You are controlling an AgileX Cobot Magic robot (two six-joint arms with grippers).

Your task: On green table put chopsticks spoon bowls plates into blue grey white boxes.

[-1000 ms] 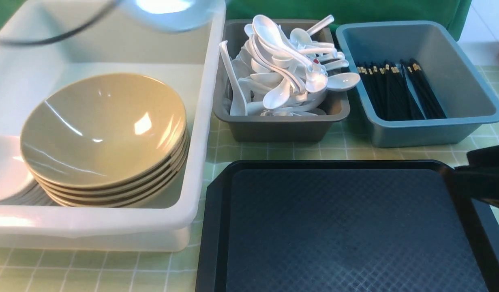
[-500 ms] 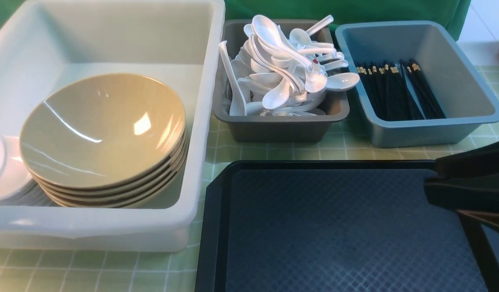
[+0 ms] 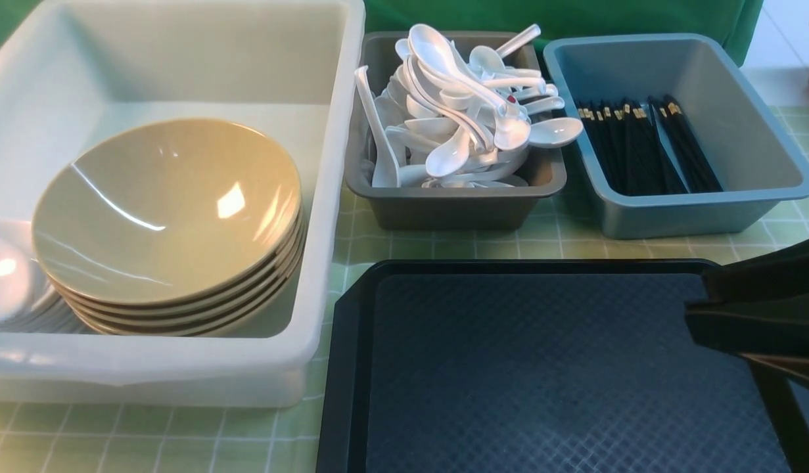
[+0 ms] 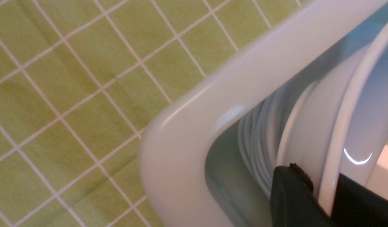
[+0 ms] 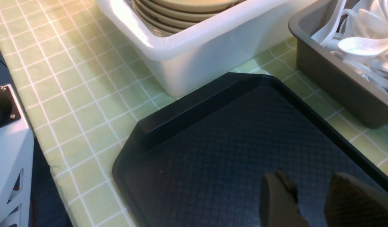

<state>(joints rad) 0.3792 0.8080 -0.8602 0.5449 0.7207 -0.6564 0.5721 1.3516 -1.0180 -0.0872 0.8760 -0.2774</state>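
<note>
desk (image 3: pixel 535 246) carries three boxes: white box (image 3: pixel 181 364) with stacked bowls (image 3: pixel 167 210) and plates (image 3: pixel 10 282); grey box (image 3: pixel 457 207) heaped with spoons (image 3: pixel 470 112); blue box (image 3: pixel 693 213) holding chopsticks (image 3: pixel 647 148). left gripper (image 4: pixel 326 195) jaws clenched on a white plate's rim (image 4: pixel 345 126) inside the white box's corner. right gripper (image 5: pixel 310 201) jaws parted, grasping nothing, over black tray (image 3: pixel 542 368)

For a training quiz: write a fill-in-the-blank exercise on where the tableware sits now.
1. The spoons are piled in the ____ box.
2. The chopsticks lie in the ____ box.
3. The olive-tan bowls are stacked in the large ____ box.
4. The left hand is closed on the rim of a white ____.

Missing words: grey; blue; white; plate
</note>
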